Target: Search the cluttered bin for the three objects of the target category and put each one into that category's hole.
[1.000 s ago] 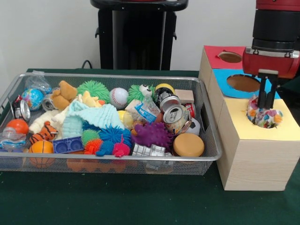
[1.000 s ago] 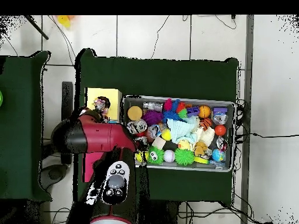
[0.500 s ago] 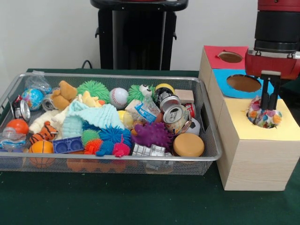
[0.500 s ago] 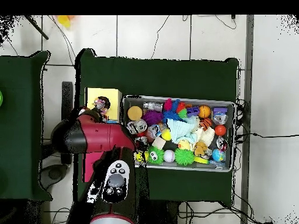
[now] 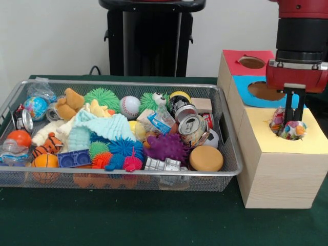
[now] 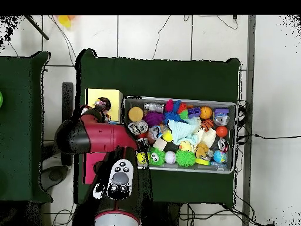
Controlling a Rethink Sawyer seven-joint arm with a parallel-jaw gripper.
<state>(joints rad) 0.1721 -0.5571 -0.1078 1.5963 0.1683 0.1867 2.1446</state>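
The wire mesh bin (image 5: 123, 83) is full of toys, balls and cans. A dotted white fabric bundle (image 5: 288, 129) sits in the round hole of the yellow-topped wooden box (image 5: 312, 137) to the bin's right. My gripper (image 5: 294, 119) hangs at a slight tilt over that hole, shut on the top of the bundle. In the overhead view the bundle (image 6: 100, 106) shows on the yellow box top (image 6: 109, 95), at the tip of my red arm (image 6: 97, 135). No other dotted fabric shows in the bin (image 6: 179, 101).
The blue-surround hole (image 5: 262, 90) and the red-surround hole (image 5: 251, 62) lie behind the yellow one. A mint knitted cloth (image 5: 105, 128), spiky balls (image 5: 166, 147), a crushed can (image 5: 193, 127) and a round tan disc (image 5: 206, 158) crowd the bin. The black pedestal (image 5: 151, 36) stands behind.
My gripper has shifted slightly right and down over the yellow hole. The dotted bundle sits a little deeper in it. The bin's contents have not moved.
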